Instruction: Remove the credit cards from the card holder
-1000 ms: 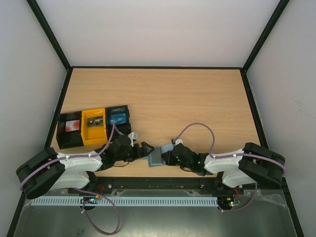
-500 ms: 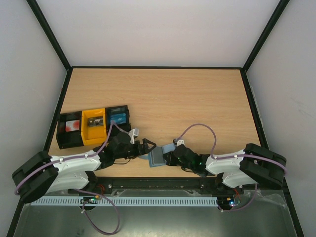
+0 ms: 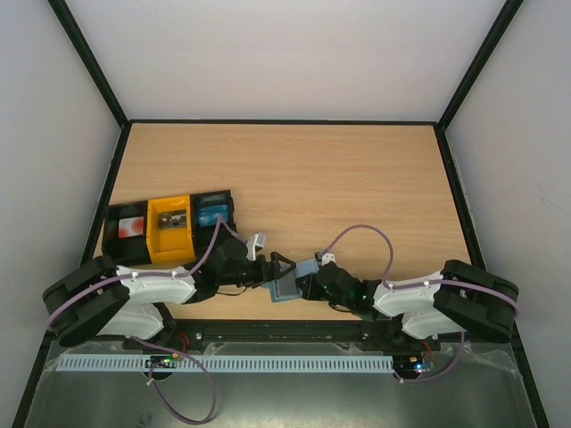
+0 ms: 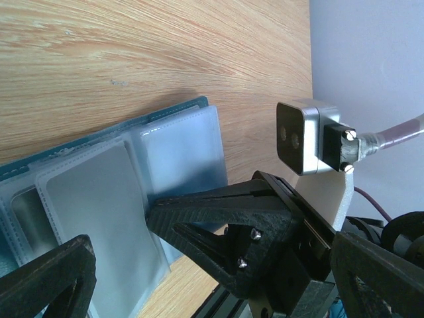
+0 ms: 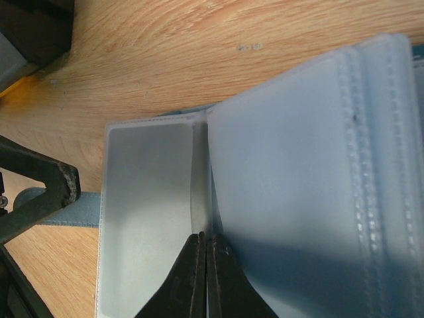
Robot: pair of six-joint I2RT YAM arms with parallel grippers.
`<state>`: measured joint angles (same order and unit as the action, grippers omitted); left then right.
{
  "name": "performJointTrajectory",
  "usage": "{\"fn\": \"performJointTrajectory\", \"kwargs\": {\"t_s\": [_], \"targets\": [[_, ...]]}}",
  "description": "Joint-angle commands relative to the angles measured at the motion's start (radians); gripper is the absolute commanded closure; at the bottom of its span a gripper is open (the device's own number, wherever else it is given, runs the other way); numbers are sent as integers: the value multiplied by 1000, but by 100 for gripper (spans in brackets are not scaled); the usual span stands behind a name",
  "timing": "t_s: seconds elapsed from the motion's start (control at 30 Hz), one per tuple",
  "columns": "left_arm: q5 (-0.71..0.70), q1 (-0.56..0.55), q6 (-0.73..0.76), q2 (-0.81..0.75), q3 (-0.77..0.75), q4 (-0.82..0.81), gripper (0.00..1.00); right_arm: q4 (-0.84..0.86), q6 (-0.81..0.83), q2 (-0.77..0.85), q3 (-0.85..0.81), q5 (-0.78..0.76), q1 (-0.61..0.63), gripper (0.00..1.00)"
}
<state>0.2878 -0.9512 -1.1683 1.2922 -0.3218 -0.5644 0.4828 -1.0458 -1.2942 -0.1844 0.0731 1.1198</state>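
The card holder (image 3: 286, 285) lies open near the table's front edge, teal outside with frosted pale sleeves (image 4: 119, 185) inside. My right gripper (image 5: 204, 238) comes in from the right and is shut on the thin edge of one sleeve (image 5: 291, 146) at the fold. My left gripper (image 3: 275, 271) stands open just left of the holder, and its fingers (image 4: 46, 278) frame the sleeves without touching them. The right gripper's black fingers (image 4: 218, 222) show there, pinched on the holder's edge. The sleeves are cloudy, so I cannot tell whether credit cards sit in them.
Three box trays stand at the left: a black tray (image 3: 128, 234) with a red and white card, a yellow tray (image 3: 170, 228), and a black tray (image 3: 213, 214) with a blue card. The table's front rail (image 3: 285, 328) runs just in front of the holder.
My left gripper has moved right, up to the holder's left side, still open. My right gripper has finished shutting on the sleeve, and the holder has shifted slightly right.
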Motion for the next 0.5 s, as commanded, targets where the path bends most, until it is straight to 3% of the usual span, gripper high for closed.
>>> {"fn": "performJointTrajectory", "kwargs": {"t_s": [0.0, 0.47], "targets": [[-4, -7, 2, 18, -18, -29, 2, -57, -5, 9, 30, -36, 5, 98], [-36, -17, 18, 16, -22, 32, 2, -65, -7, 32, 31, -48, 5, 98]]}}
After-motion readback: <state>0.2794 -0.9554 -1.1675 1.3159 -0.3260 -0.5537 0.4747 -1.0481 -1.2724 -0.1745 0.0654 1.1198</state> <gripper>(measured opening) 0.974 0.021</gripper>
